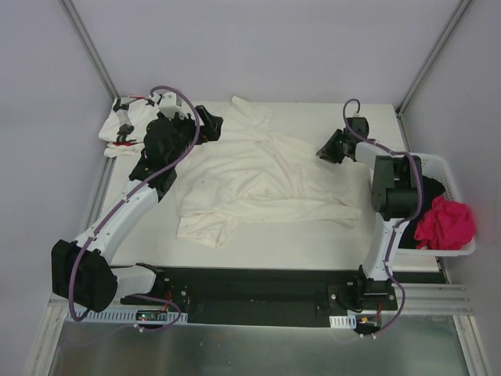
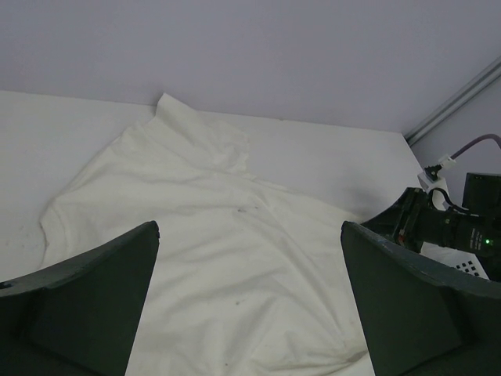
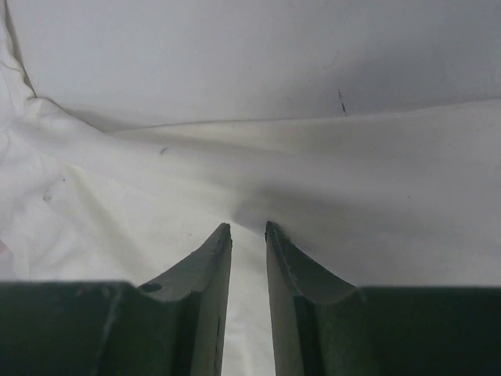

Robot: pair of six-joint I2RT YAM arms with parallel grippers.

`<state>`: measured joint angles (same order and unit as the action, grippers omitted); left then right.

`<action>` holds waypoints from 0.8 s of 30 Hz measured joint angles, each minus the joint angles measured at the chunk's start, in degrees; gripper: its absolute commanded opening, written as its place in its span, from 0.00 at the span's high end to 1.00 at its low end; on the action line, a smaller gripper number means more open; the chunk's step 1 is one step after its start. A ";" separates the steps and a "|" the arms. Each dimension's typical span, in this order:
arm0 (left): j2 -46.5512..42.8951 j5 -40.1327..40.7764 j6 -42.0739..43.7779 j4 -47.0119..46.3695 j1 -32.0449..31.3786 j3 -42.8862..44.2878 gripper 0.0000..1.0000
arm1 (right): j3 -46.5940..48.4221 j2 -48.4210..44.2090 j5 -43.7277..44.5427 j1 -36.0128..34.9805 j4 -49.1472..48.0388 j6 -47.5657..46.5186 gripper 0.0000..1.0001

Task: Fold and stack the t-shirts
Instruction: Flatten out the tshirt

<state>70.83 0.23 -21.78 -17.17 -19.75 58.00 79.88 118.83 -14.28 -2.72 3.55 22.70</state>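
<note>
A large cream-white t-shirt (image 1: 266,180) lies spread and creased across the middle of the table. My left gripper (image 1: 210,124) hovers over its far left part, open wide, with only cloth (image 2: 196,180) showing below its jaws (image 2: 250,227). My right gripper (image 1: 325,149) is down at the shirt's far right edge. Its jaws (image 3: 248,227) stand almost together with a fold of the cream cloth (image 3: 352,180) between them, and creases run toward the tips. A second t-shirt (image 1: 117,129), white with black and red marks, lies bunched at the far left corner.
A white perforated basket (image 1: 446,168) stands at the right edge beside the right arm, with a red cloth (image 1: 445,223) and something dark in it. Walls close the table at the back and sides. The right arm (image 2: 446,227) shows in the left wrist view.
</note>
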 measured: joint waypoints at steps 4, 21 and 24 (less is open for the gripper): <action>0.61 0.33 -0.37 -0.92 0.17 0.00 0.01 | 1.44 1.66 0.09 0.00 0.31 0.50 0.73; 5.01 3.41 0.20 -1.40 0.35 0.48 0.01 | 29.27 17.81 0.74 2.16 11.67 -0.87 0.67; 5.05 3.96 0.55 -1.44 0.37 1.03 0.01 | 35.21 20.85 0.92 2.32 14.34 -1.40 0.66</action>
<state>75.88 4.19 -21.23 -18.61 -19.38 59.02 115.09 139.68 -13.37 -0.40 17.89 21.30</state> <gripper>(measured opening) 0.992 0.327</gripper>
